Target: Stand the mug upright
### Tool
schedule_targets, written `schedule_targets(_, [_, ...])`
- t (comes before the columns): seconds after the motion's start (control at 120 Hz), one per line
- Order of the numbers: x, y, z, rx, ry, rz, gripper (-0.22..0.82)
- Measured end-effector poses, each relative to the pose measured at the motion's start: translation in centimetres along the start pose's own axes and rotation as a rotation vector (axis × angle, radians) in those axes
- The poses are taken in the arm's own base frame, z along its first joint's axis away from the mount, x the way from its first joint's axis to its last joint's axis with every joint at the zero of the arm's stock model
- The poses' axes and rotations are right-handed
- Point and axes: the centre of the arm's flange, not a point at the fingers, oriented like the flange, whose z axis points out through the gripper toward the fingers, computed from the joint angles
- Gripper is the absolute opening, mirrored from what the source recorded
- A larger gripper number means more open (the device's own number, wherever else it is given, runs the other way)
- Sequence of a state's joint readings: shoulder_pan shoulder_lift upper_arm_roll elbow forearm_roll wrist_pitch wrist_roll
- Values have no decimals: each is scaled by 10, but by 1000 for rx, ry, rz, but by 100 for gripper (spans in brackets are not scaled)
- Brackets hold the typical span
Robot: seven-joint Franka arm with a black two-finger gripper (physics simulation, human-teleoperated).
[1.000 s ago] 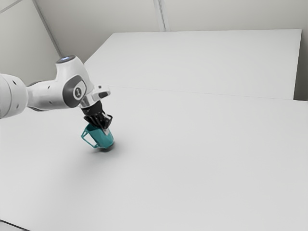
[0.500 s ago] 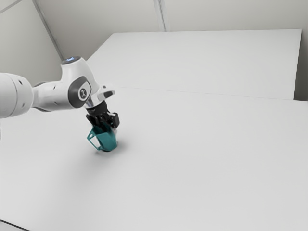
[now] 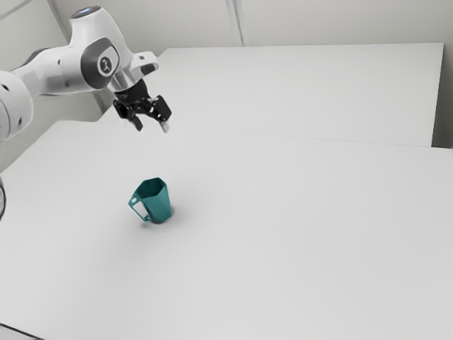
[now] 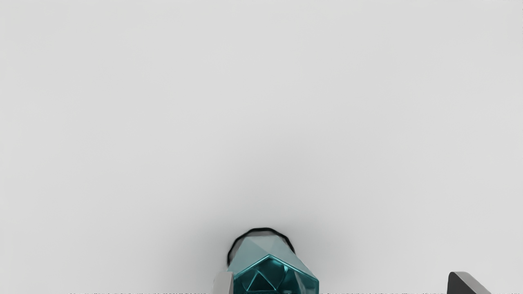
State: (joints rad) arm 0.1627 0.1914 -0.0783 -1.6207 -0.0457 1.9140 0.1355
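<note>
Mug (image 3: 160, 205) x1, upright on tbl (image 3: 283, 227); 1 end effector (image 3: 152, 127) above, spread.

Mug (image 4: 274, 267) cropped in wrist view, arm (image 3: 60, 69) cropped

There is one teal, faceted mug (image 3: 161, 203) with one angular handle (image 3: 132, 202) – also one white, jointed robot arm (image 3: 60, 71), having one black gripper (image 3: 151, 127) with two grey-tipped fingers (image 4: 466, 281) – and at least one wide, smooth, white table (image 3: 283, 234)

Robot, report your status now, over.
Black two-finger claw open, raised above table, holding nothing. Teal faceted mug with handle upright on white table. No obstacle seen around mug.
</note>
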Motion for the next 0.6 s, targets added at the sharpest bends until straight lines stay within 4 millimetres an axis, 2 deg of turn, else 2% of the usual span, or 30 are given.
schedule_targets(0.158, [11,1,-48,15,13,25,59])
schedule_targets(0.242, [10,6,-64,14,1,40,59])
schedule_targets(0.342, [6,14,-69,10,-27,58,60])
schedule_targets(0.6, [1,12,-66,-2,-70,66,60])
